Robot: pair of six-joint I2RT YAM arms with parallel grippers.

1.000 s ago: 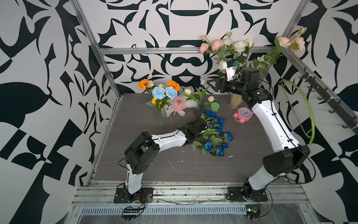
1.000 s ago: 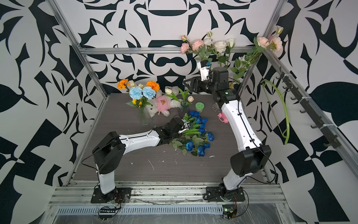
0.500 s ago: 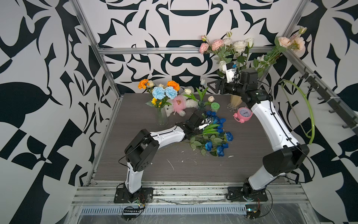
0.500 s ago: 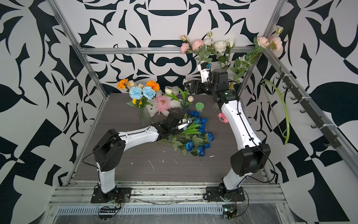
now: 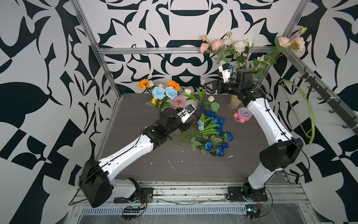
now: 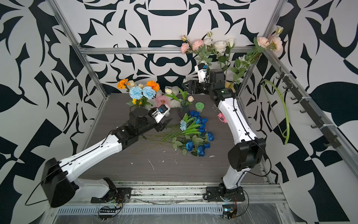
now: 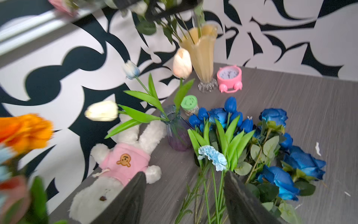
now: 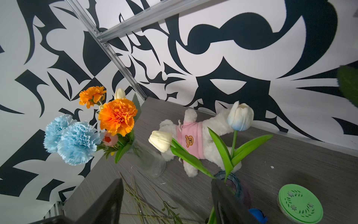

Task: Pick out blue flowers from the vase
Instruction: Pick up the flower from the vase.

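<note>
Several blue flowers [image 5: 213, 131] lie in a pile on the grey table [image 5: 135, 120]: deep-blue roses [image 7: 302, 163], dark-blue tulips [image 7: 230, 104] and one pale-blue carnation [image 7: 213, 157] on top. Two more pale-blue carnations [image 5: 164, 92] [image 8: 71, 139] stand with orange flowers in the clear glass vase [image 8: 153, 164] at the back left. My left gripper [image 5: 190, 123] [image 7: 185, 173] hangs open just left of the pile, above the loose stems and holding nothing. My right gripper [image 5: 208, 87] [image 8: 166, 180] is open and empty, raised at the back above a small purple vase [image 5: 201, 105].
The purple vase [image 7: 176, 135] holds white tulips and a white-blue one [image 8: 240, 118]. A plush bunny [image 7: 120, 164], a green-lidded jar [image 5: 215, 106], a pink clock [image 5: 243, 114] and an amber vase [image 7: 203, 58] of pink and white roses line the back.
My left gripper has opened, left the pale-blue carnation on the pile and risen. The right gripper has barely moved and stays open.
</note>
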